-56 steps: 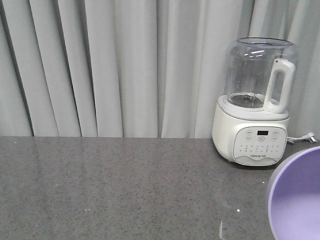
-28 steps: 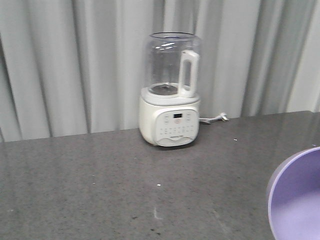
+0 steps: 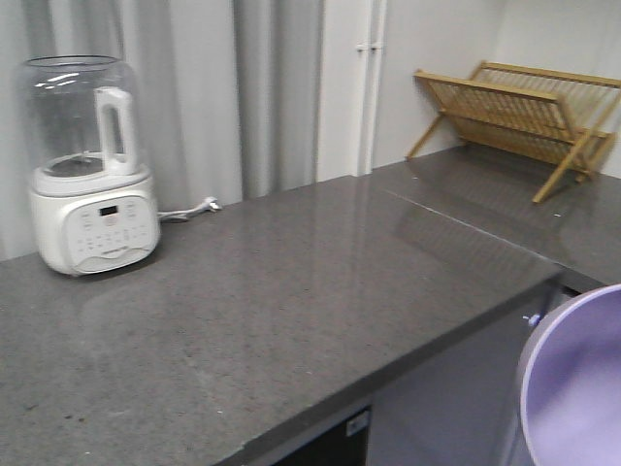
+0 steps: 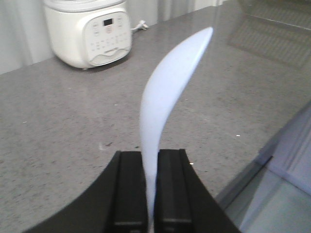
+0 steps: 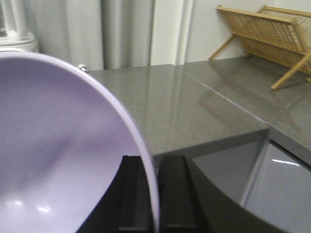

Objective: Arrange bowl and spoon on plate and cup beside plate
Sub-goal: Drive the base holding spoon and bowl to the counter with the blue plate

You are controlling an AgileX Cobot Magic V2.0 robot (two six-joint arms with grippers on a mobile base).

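Swinging to the right since half a second ago, the front view now has the white blender (image 3: 92,170) at the far left of the grey table (image 3: 291,291), where before it stood near the middle; a wooden dish rack (image 3: 524,116) has come into sight at the upper right, on a further stretch of table; the purple bowl (image 3: 577,383) keeps its place in the lower right corner; the left hand (image 4: 151,184) is closed on the pale plate (image 4: 167,92), black fingers pinching its rim, the plate rising edge-on and curving rightward above the table; the right hand (image 5: 151,194) clamps the bowl's rim, one finger inside and one outside, the bowl held up on edge in the air.
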